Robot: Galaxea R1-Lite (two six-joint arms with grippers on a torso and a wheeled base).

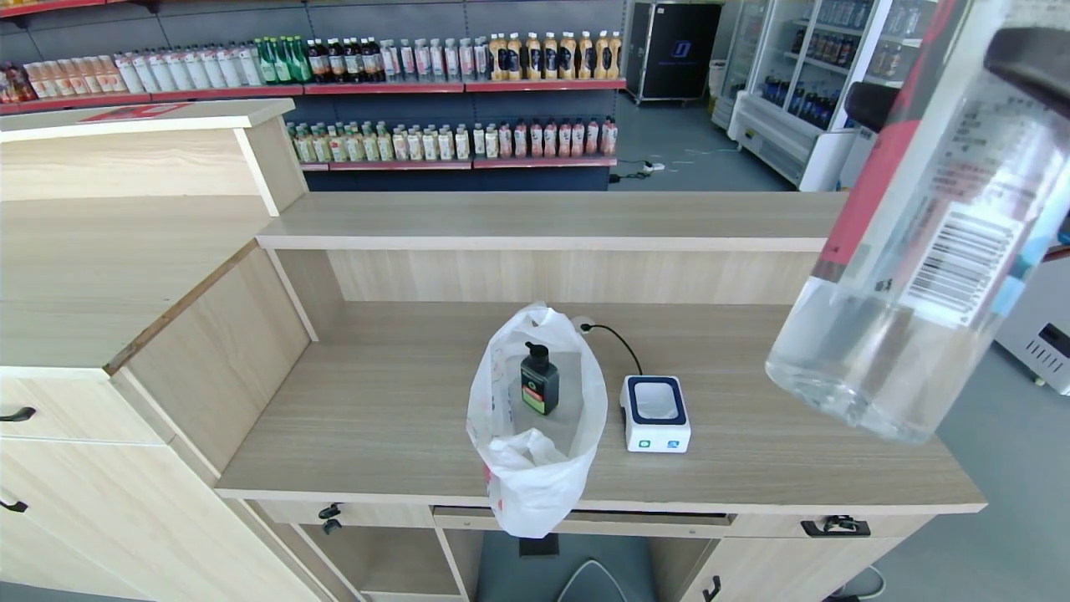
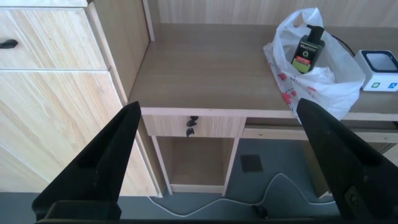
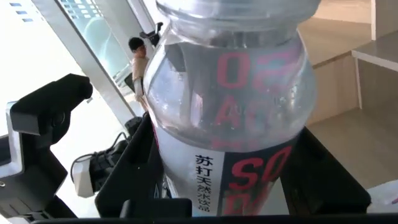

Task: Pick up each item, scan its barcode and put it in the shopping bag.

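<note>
Bottle (image 1: 919, 251), clear and liquid-filled, likely heavy and slick, is held high at the right, right gripper (image 3: 227, 174) clamped round its labelled middle, the soundest hold; left gripper (image 2: 217, 162) stands spread apart.

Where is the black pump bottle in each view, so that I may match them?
Head view: the black pump bottle stands inside the shopping bag, near the picture's middle.
Left wrist view: in the same bag.
Right wrist view: not in it; the clear bottle is there.
Shared landmark: the white scanner beside the bag, in head and left wrist views.
</note>
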